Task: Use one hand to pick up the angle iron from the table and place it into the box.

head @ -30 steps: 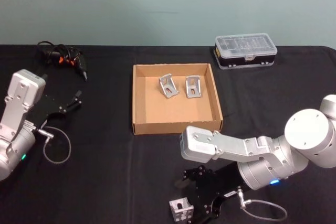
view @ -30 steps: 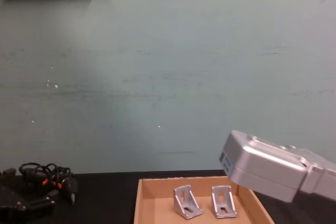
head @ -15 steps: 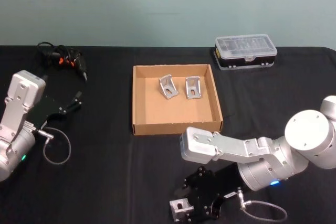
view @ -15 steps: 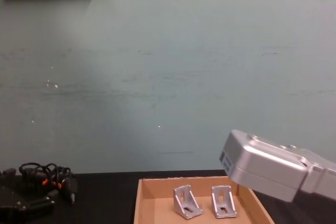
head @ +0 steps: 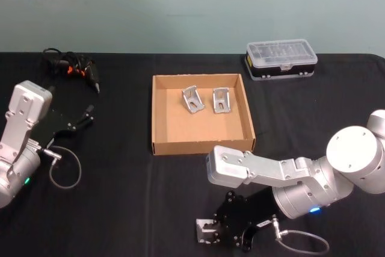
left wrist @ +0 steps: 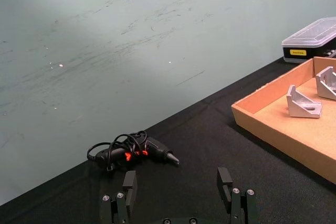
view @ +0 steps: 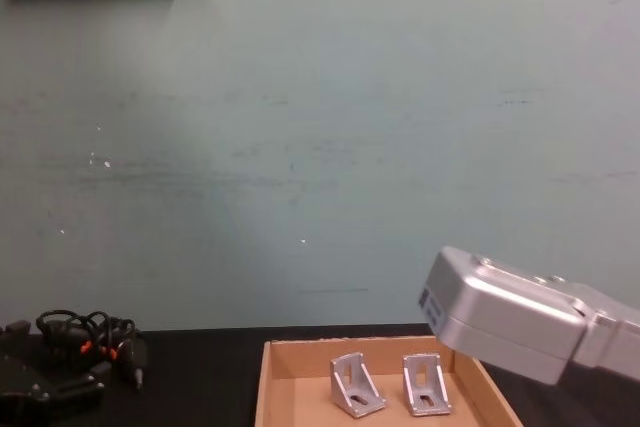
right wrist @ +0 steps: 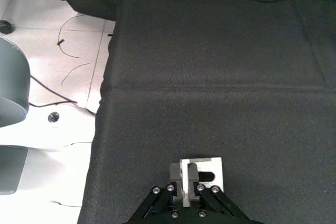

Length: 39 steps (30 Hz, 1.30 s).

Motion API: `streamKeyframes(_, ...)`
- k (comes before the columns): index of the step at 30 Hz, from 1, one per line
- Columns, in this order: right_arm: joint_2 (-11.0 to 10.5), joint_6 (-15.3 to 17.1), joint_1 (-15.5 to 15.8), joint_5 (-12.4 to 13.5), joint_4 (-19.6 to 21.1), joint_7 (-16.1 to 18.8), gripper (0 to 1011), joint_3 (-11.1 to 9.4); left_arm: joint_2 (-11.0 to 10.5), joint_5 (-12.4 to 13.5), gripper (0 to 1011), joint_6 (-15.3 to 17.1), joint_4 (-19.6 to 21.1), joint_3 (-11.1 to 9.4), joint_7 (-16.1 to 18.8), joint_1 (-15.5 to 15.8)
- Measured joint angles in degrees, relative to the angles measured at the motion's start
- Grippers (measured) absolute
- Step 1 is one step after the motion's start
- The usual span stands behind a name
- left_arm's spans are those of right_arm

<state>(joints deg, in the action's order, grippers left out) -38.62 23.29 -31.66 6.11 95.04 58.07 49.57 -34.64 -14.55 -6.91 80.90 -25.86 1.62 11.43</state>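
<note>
A: Where is the right gripper (head: 218, 233)?

B: Low over the table (head: 120, 209), at the near edge, in front of the box (head: 160, 118). Its jaws are closed on a bracket (head: 206, 232). In the right wrist view the two fingertips (right wrist: 180, 190) pinch the bracket's (right wrist: 207, 174) upright wall from both sides.

A: Is that bracket off the table?

B: I cannot tell. It sits at the cloth or just above it, with its slotted face showing.

A: And the box?

B: It is open-topped, in the middle of the table. Two more brackets lie in its far half, side by side but apart: one on the left (head: 192, 99) and one on the right (head: 221, 100). The chest view shows the same pair (view: 356, 385) standing up from the box floor (view: 300, 402), with the right arm's silver link (view: 505, 317) in front at the right.

A: The left gripper (head: 88, 115)?

B: Parked at the left side of the table, well away from the box. Its jaws stand open; the left wrist view shows the fingers (left wrist: 129, 184) spread with bare cloth between them.

A: Anything else on the table?

B: A black tool with orange marks and a coiled cord (head: 72, 67) at the far left, and a clear-lidded case (head: 281, 58) at the far right, beyond the box corner.
</note>
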Motion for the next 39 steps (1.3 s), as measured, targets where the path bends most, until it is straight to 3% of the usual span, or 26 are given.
streamKeyframes(9,-0.1,0.0,0.1,0.3,0.2,-0.3,66,-0.1,0.0,0.0,1000,0.0,0.0,0.0,0.0,0.0)
streamKeyframes(17,-0.4,-0.4,0.7,2.7,1.4,-4.6,66,-2.0,0.0,0.0,1000,0.0,0.0,0.0,0.0,0.0)
streamKeyframes(23,0.6,-0.1,-0.3,3.8,0.5,-7.0,66,-2.8,0.0,0.0,1000,0.0,0.0,0.0,0.0,0.0)
streamKeyframes(29,3.2,0.6,-2.3,4.8,-3.1,-10.2,66,-3.9,0.0,0.0,1000,0.0,0.0,0.0,0.0,0.0)
streamKeyframes(39,10.4,1.0,-6.7,6.2,-12.7,-15.2,66,-5.4,0.0,0.0,1000,0.0,0.0,0.0,0.0,0.0)
